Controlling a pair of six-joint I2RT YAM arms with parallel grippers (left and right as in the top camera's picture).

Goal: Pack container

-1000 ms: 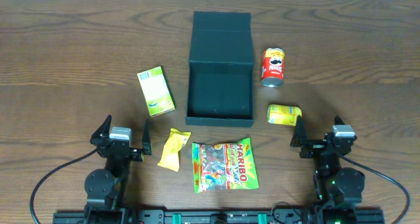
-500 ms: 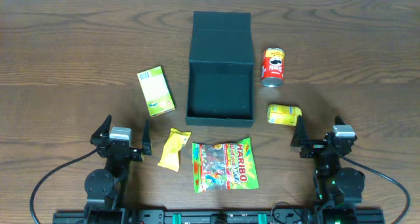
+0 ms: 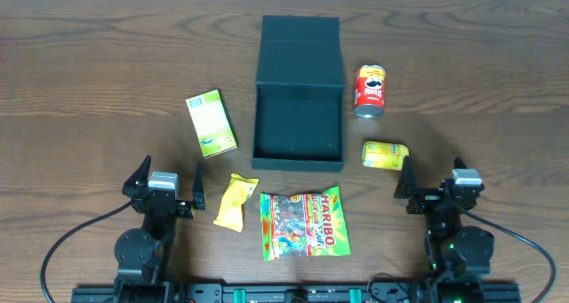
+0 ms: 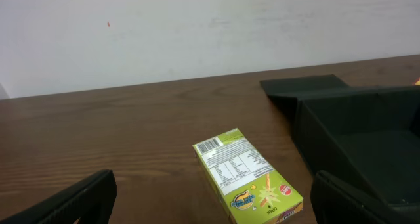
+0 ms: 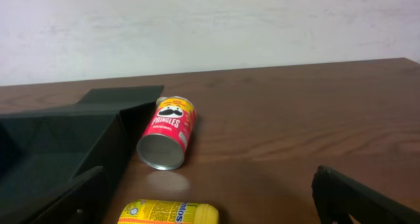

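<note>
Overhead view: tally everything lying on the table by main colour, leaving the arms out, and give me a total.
Dark green: 1, the container
Light green: 1, the carton
Yellow: 2, the small packet and the rounded pack
Red: 1, the Pringles can
Multicoloured: 1, the Haribo bag
Total: 6

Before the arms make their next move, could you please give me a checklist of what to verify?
1. The container has its lid folded back: ok.
2. Room inside the container: ok, nothing in it.
3. The left gripper open and empty: ok.
4. The right gripper open and empty: ok.
5. The Pringles can upright: not ok, it lies on its side.
6. The Haribo bag lying flat: ok.
</note>
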